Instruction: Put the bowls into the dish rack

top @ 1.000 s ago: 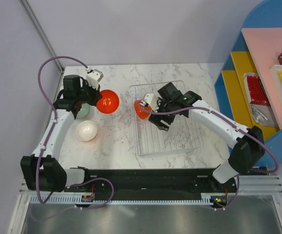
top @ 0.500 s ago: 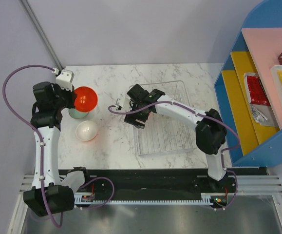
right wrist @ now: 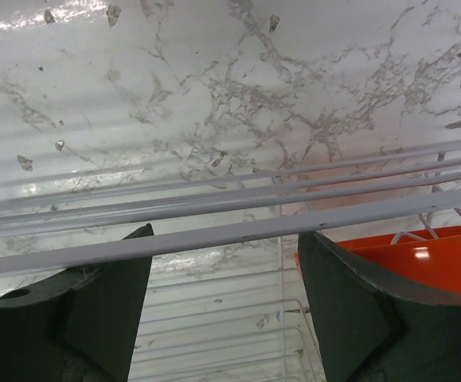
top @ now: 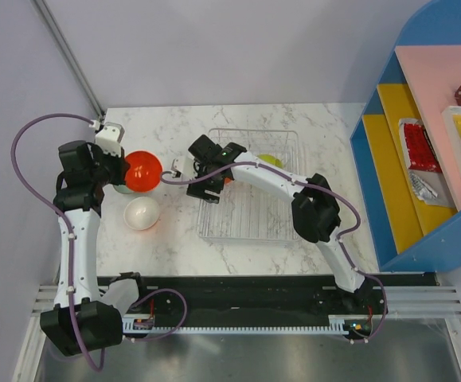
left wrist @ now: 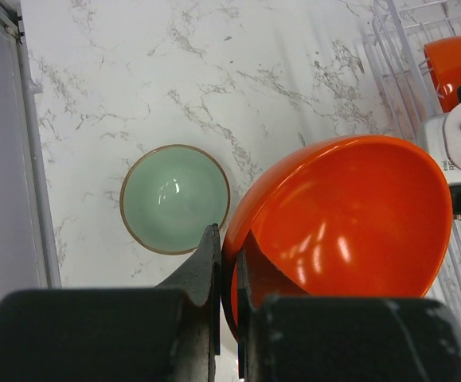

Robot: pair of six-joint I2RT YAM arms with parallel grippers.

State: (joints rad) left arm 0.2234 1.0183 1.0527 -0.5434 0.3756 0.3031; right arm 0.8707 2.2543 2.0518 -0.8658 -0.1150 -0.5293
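My left gripper is shut on the rim of a red-orange bowl and holds it tilted above the table; the left wrist view shows the rim pinched between the fingers. The pale mint bowl sits on the table beneath it. A white bowl lies nearer me. The clear dish rack holds a lime-green bowl and an orange bowl. My right gripper is open at the rack's left edge, both its fingers on the same side of the rim wire, with the orange bowl beside its right finger.
A grey wall panel borders the table's left side. A blue shelf unit with packets stands at the right. The arms' black base rail runs along the near edge.
The dish rack has shifted left with my right gripper at its left edge. My left gripper has moved left, still holding the red-orange bowl.
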